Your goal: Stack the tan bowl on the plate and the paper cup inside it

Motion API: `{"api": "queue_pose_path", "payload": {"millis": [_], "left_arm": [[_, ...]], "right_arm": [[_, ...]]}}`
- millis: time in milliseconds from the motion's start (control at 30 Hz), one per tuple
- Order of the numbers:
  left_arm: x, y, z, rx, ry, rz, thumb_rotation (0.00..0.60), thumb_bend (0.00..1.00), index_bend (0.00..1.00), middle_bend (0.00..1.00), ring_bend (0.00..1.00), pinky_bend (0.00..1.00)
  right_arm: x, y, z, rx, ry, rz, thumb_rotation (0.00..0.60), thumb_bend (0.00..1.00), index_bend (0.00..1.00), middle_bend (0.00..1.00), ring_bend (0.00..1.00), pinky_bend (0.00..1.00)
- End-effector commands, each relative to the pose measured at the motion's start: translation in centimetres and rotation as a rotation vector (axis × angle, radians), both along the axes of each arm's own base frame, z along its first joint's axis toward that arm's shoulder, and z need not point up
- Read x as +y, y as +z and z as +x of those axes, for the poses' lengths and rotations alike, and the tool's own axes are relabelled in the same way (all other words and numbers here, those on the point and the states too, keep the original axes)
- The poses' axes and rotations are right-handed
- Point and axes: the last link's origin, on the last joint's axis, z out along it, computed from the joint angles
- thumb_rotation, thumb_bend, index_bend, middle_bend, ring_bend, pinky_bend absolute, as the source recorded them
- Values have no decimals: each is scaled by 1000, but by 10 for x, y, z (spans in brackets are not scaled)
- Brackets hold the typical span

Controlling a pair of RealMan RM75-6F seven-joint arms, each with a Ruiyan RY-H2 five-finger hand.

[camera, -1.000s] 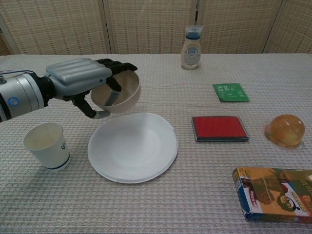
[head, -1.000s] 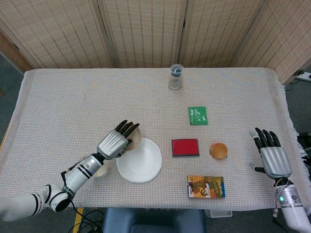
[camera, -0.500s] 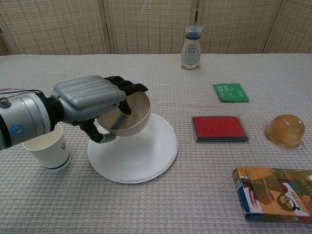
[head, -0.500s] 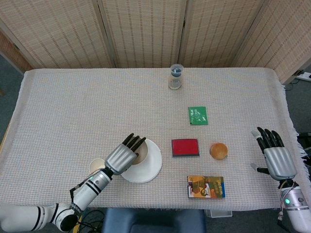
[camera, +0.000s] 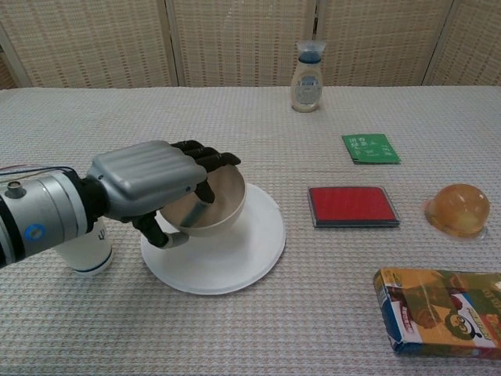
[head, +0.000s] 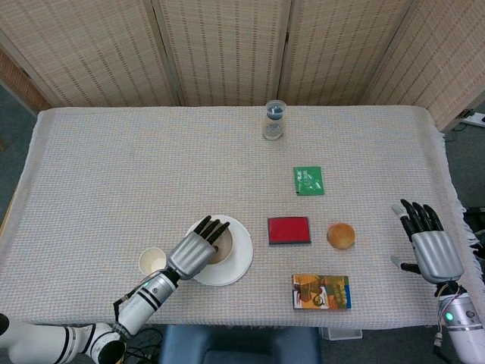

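Observation:
My left hand (camera: 149, 188) grips the near-left rim of the tan bowl (camera: 219, 205), fingers hooked inside it. The bowl sits low over the white plate (camera: 254, 247), tilted slightly; contact with the plate is not plain. From above, the left hand (head: 195, 252) covers part of the tan bowl (head: 222, 249) on the white plate (head: 240, 254). The paper cup (head: 151, 262) stands upright left of the plate; in the chest view the forearm hides most of the paper cup (camera: 88, 254). My right hand (head: 430, 243) rests open at the table's right edge, holding nothing.
A red flat case (head: 289, 230), an orange round object (head: 341, 235) and a printed box (head: 320, 291) lie right of the plate. Farther back are a green packet (head: 308, 180) and a small bottle (head: 274, 120).
The left hand carried the bowl toward the robot and right, from beyond the plate's far-left edge down over the plate. The right hand stayed put.

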Motion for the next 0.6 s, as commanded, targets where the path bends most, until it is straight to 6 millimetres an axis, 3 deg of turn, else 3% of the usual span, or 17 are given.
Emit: {"api": "queue_pose_path", "payload": {"millis": [33, 400, 600], "left_arm": [[-1, -5, -1, 8, 1, -10, 600, 359, 667, 0, 0, 56], [-3, -15, -2, 24, 3, -24, 600, 358, 659, 0, 0, 56], [-2, -12, -1, 12, 4, -41, 600, 352, 543, 0, 0, 56]], "right_arm": [[0, 1, 0, -3, 0, -1, 600, 89, 75, 0, 0, 0], [1, 3, 0, -11, 11, -6, 600, 89, 75, 0, 0, 0], [0, 2, -1, -10, 9, -6, 600, 89, 75, 0, 0, 0]]}}
